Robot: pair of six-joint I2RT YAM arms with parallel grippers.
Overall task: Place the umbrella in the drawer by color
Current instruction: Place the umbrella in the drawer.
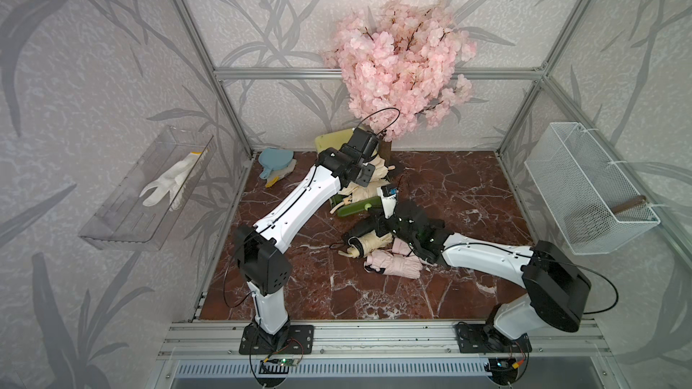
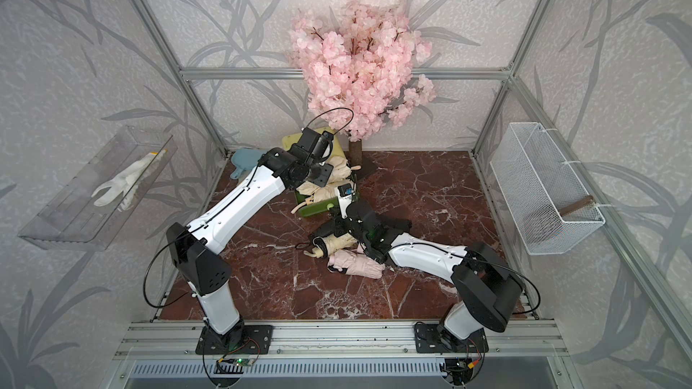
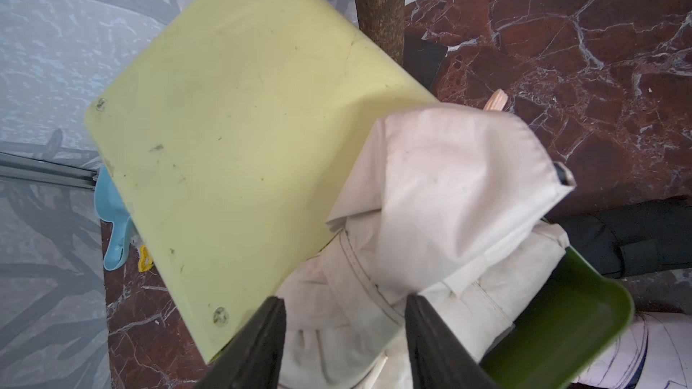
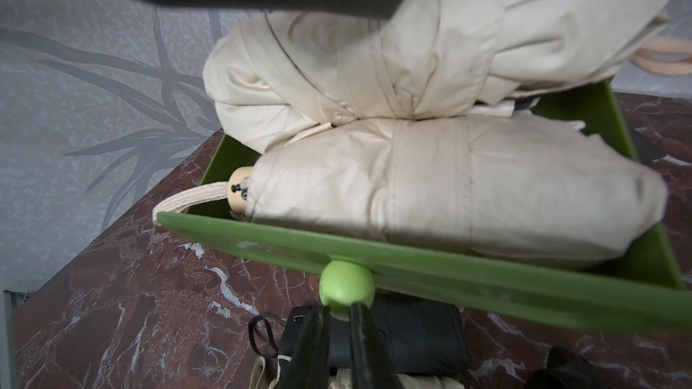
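A green drawer [image 4: 486,267] stands pulled out of a pale yellow cabinet [image 3: 243,125] at the back of the floor. Two folded cream umbrellas lie in it, one [image 4: 449,188] along the front wall and one [image 4: 374,69] behind it. My left gripper [image 3: 345,299] is above the drawer, its fingers part open over the rear cream umbrella [image 3: 449,181]. The right gripper [image 4: 339,308] is shut on the drawer's round green knob [image 4: 346,286]. On the floor in front lie a black umbrella [image 1: 365,230], a cream umbrella [image 1: 370,243] and a pink umbrella [image 1: 393,265].
A pink blossom tree [image 1: 400,69] stands right behind the cabinet, its trunk [image 3: 378,5] beside it. A blue scoop [image 1: 275,159] lies at the back left. A clear wall shelf [image 1: 123,218] holds a white glove; a white wire basket [image 1: 588,188] hangs on the right wall.
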